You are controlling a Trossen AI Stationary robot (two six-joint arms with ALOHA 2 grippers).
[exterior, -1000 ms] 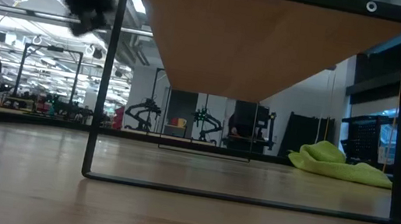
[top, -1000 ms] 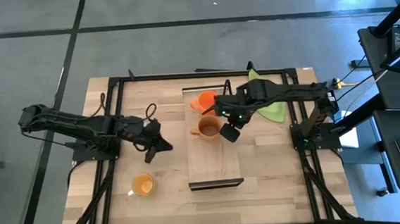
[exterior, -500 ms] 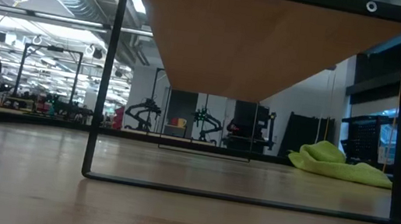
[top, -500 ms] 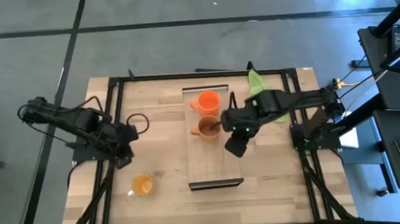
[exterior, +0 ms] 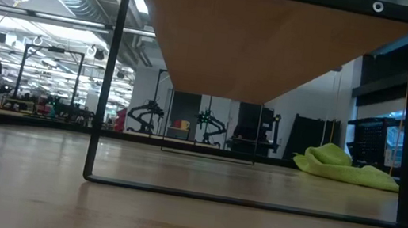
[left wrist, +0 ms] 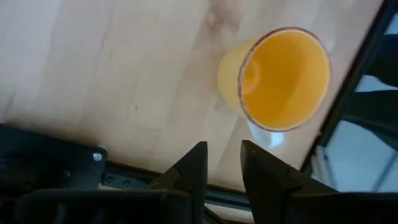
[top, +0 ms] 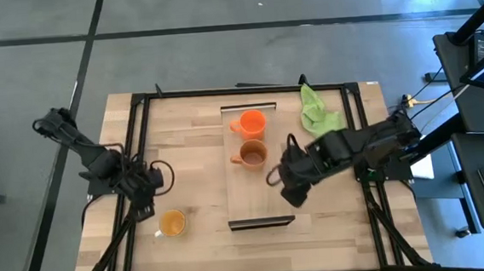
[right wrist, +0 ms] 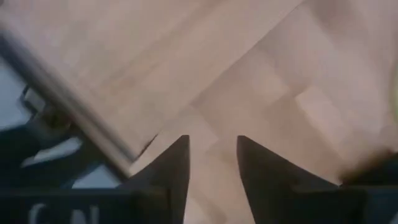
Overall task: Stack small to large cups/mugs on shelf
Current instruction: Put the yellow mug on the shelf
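Observation:
The light-wood shelf (top: 261, 198) stands mid-table on a black frame. The bright orange mug (top: 250, 123) and the brown-orange mug (top: 251, 154) stand upright on its far half, one behind the other. The yellow-orange mug (top: 172, 223) stands upright on the tabletop left of the shelf; it also shows in the left wrist view (left wrist: 280, 78), pale handle (left wrist: 270, 134) included. My left gripper (top: 148, 202) (left wrist: 224, 168) is open and empty, just beyond that mug. My right gripper (top: 289, 192) (right wrist: 212, 155) is open and empty over the shelf's right edge, nearer than the brown-orange mug.
A green cloth (top: 315, 111) lies at the table's far right, and it also shows in the low view (exterior: 344, 167). The low view looks under the shelf's board (exterior: 262, 42), between its black frame legs (exterior: 105, 76). Bare tabletop (top: 190, 130) lies left of the shelf.
My left gripper has drawn back from beside the shelf toward the table's left and near edges, ending close to the yellow-orange mug. My right gripper has gone from beside the brown-orange mug toward the near edge, along the shelf's right side. The mugs have stayed put.

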